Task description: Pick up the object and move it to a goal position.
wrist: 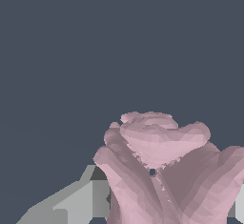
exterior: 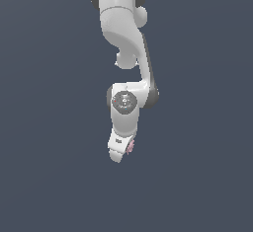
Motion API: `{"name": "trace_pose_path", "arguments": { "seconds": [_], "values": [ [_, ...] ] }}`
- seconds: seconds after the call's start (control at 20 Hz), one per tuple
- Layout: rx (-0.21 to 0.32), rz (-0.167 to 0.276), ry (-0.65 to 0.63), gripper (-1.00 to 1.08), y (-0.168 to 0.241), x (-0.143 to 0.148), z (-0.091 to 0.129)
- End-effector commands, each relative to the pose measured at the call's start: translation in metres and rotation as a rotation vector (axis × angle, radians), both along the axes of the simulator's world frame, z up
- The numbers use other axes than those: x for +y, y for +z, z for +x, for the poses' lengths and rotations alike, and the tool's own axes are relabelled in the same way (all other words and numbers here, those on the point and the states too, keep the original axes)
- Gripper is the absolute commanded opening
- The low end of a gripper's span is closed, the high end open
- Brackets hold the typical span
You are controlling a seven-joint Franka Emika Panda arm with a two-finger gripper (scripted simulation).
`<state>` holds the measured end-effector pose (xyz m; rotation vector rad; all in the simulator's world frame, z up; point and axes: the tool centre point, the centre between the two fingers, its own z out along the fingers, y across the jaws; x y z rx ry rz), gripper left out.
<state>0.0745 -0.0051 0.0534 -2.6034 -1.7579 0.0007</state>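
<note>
The object (wrist: 162, 166) is a pale-pink lumpy piece with jutting bumps, and it fills the lower part of the wrist view. Grey fingers (wrist: 71, 204) sit close against both of its sides. In the exterior view the white gripper (exterior: 121, 152) hangs at the end of the arm, pointing down. Only a small pink sliver of the object (exterior: 130, 147) shows at the gripper's side toward the exterior view's right. The gripper is shut on the object. The rest of the object is hidden behind the hand in the exterior view.
The white arm (exterior: 123, 33) comes down from the upper middle of the exterior view. Everything around it is plain dark blue-grey ground (exterior: 49, 127).
</note>
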Motion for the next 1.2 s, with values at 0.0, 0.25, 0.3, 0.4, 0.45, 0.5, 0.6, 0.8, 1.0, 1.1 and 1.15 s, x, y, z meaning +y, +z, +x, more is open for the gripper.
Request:
{"name": "trace_pose_path", "arguments": {
  "seconds": [0.0, 0.25, 0.3, 0.4, 0.45, 0.5, 0.6, 0.8, 1.0, 1.1, 1.15],
  "values": [
    [0.000, 0.000, 0.000, -1.00, 0.000, 0.000, 0.000],
    [0.000, 0.000, 0.000, -1.00, 0.003, -0.003, -0.002],
    [0.000, 0.000, 0.000, -1.00, 0.004, -0.004, -0.003],
    [0.000, 0.000, 0.000, -1.00, 0.008, -0.009, -0.006],
    [0.000, 0.000, 0.000, -1.00, 0.011, -0.011, -0.008],
    [0.000, 0.000, 0.000, -1.00, 0.014, -0.014, -0.010],
    [0.000, 0.000, 0.000, -1.00, 0.021, -0.022, -0.015],
    [0.000, -0.001, 0.000, -1.00, 0.040, -0.042, -0.028],
    [0.000, -0.001, 0.000, -1.00, 0.067, -0.070, -0.046],
    [0.000, -0.001, 0.000, -1.00, 0.082, -0.085, -0.056],
    [0.000, -0.001, 0.000, -1.00, 0.089, -0.093, -0.061]
  ]
}}
